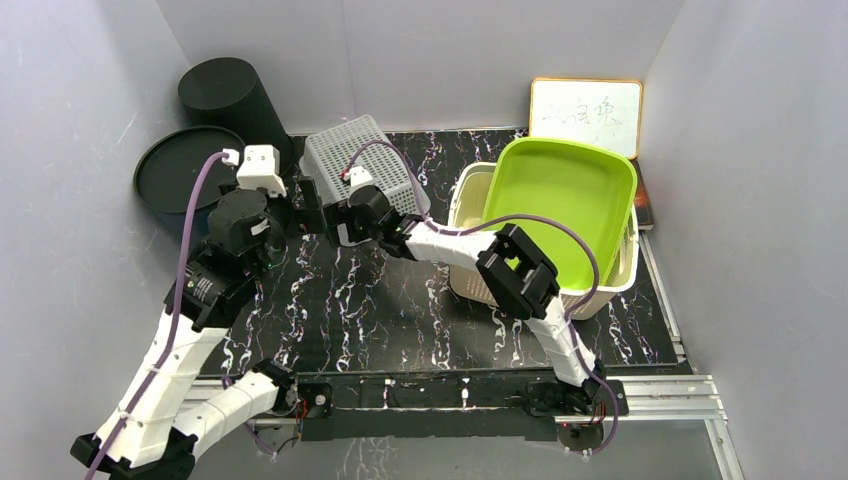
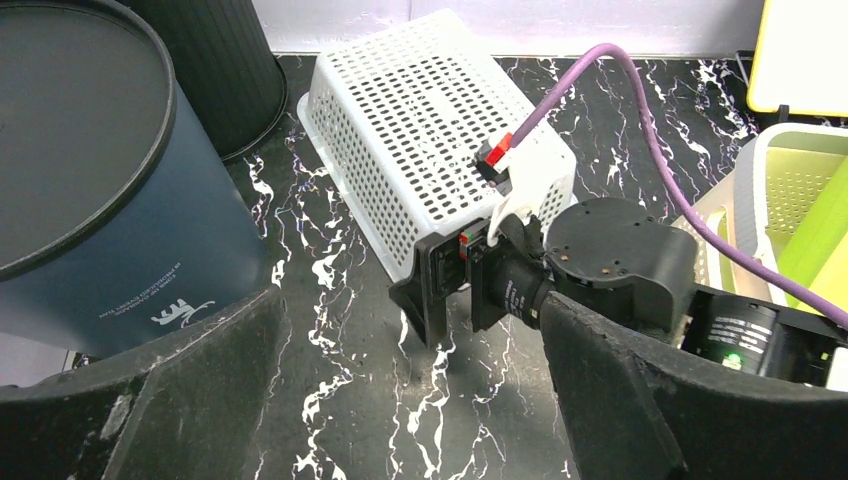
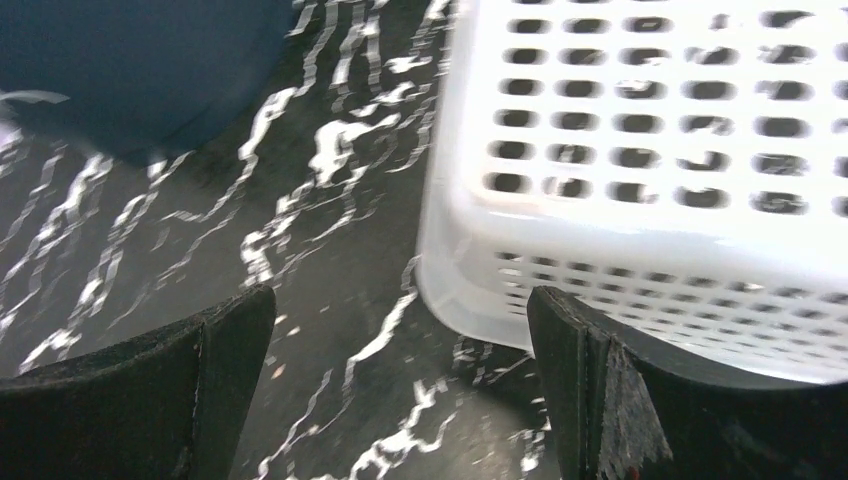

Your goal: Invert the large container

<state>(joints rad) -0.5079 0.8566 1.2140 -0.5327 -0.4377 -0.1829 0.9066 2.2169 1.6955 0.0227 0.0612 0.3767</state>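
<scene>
A white perforated basket (image 1: 362,158) lies at the back middle of the marble table, rim down and base up. It also shows in the left wrist view (image 2: 420,130) and the right wrist view (image 3: 650,150). My right gripper (image 1: 345,226) is open and empty at the basket's near-left corner, its right finger (image 3: 620,400) just in front of the rim. It also appears in the left wrist view (image 2: 445,295). My left gripper (image 1: 288,205) is open and empty, facing the basket with the right gripper in view between its fingers (image 2: 160,400). A larger cream basket (image 1: 468,200) stands upright at the right.
A lime green tub (image 1: 560,205) rests tilted in the cream basket. A dark round bin (image 2: 90,180) stands left of the left gripper, with a black ribbed bin (image 1: 225,95) behind it. A whiteboard (image 1: 585,115) leans on the back wall. Grey walls enclose the table.
</scene>
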